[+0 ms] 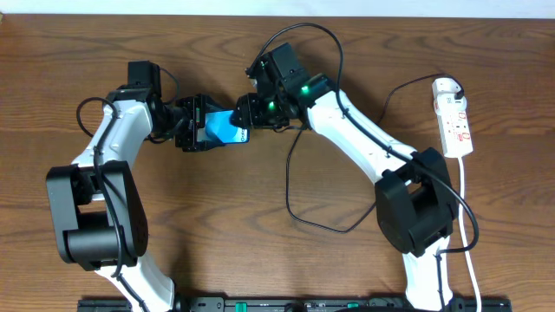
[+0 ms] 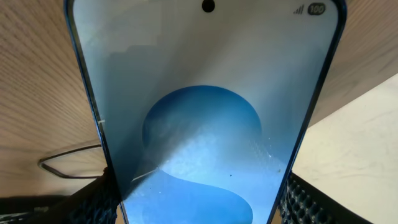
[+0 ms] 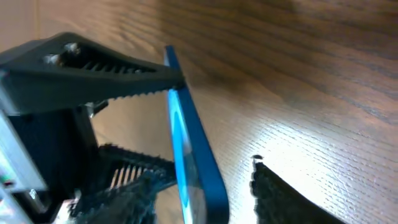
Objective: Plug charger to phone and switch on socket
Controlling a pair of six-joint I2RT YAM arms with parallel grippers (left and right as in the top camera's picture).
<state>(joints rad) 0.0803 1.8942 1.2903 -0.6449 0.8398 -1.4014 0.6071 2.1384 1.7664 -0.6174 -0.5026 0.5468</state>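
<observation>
The phone, blue screen lit, is held off the table by its left end in my left gripper. In the left wrist view the phone fills the frame, with my left gripper shut on both long edges. My right gripper is at the phone's right end. In the right wrist view its fingers are apart with the phone edge-on across their tips. The charger cable loops across the table; its plug tip is hidden. The socket lies far right.
A white plug sits in the socket's far end, and its white cord runs towards the front edge. The black cable arcs behind the right wrist and loops low at the centre. A bit of cable lies under the phone.
</observation>
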